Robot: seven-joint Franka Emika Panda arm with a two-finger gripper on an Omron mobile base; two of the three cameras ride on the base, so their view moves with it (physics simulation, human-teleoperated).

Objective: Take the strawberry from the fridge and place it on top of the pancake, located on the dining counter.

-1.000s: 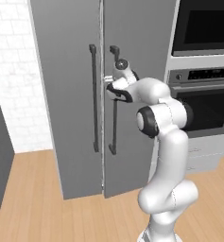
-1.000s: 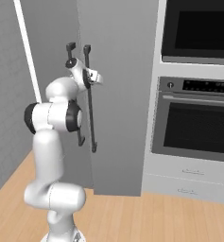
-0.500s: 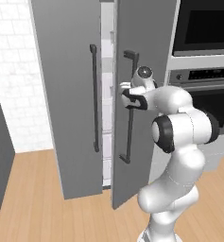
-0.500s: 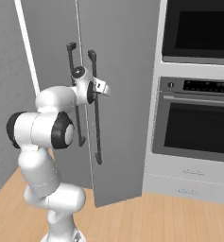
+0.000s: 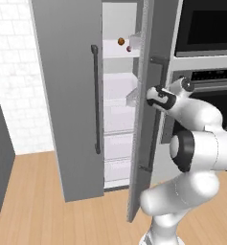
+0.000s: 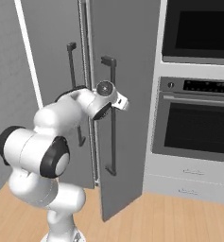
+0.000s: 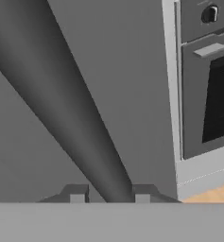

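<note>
The grey fridge (image 5: 67,95) has its right door (image 6: 132,71) swung partly open. My gripper (image 7: 109,194) is shut on that door's long dark handle (image 7: 61,94), the bar running between both fingertips. From the left base view the gripper (image 5: 156,94) sits at the handle's upper part, and from the right base view the gripper (image 6: 116,101) is level with the oven's top. Inside, on an upper white shelf, a tiny red strawberry (image 5: 129,48) lies beside an orange-brown ball (image 5: 120,41). The pancake and the dining counter are out of view.
A black built-in wall oven (image 6: 198,127) stands directly right of the fridge, close to the open door's edge. The left fridge door (image 5: 62,143) is shut, with its handle (image 5: 95,95). A white brick wall (image 5: 14,72) and wooden floor (image 5: 33,201) lie to the left.
The right fridge door has swung further open with my gripper on its handle. The shelves and the strawberry now show through the gap, and the arm has folded back toward the base.
</note>
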